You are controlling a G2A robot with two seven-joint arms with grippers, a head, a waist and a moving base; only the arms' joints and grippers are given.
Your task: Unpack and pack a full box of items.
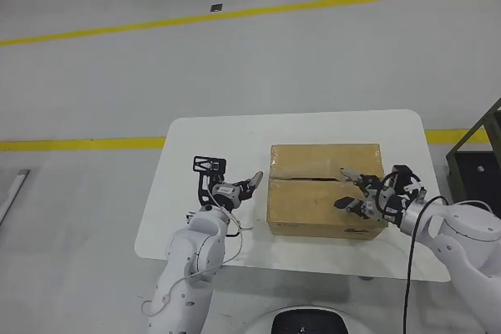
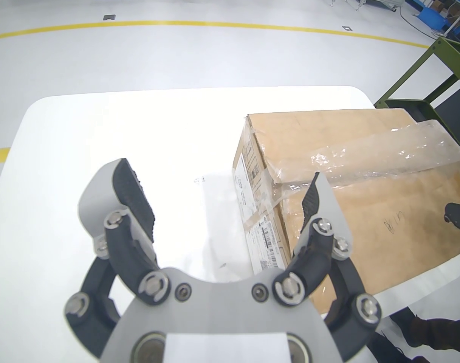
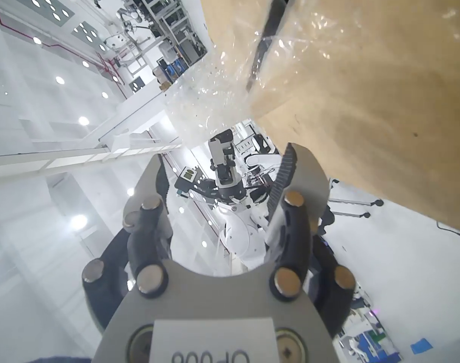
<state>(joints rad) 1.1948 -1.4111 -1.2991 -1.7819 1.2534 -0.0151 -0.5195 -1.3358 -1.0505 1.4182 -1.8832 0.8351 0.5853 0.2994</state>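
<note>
Top view shows the cardboard box [image 1: 317,188] on the desk [image 1: 209,150]; left tool [image 2: 219,175] released beside its end, right tool [image 1: 347,189] released over its top. Probably stiff and heavy; take hold at the loose clear tape [image 2: 366,152]

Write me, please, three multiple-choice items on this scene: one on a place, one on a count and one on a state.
1. Where is the left hand relative to the cardboard box?
A. Inside it.
B. Beside its labelled end, over the table.
C. Flat on top of it.

2. How many cardboard boxes stand on the table?
A. One.
B. Two.
C. Three.

3. How are the box's top flaps?
A. Folded wide open.
B. Torn off.
C. Down, with clear tape along their seam.

Answers: 1 B, the hand hangs above the white tabletop next to the labelled end. 2 A, a single box shows from above. 3 C, the tape spans the lowered flaps.
</note>
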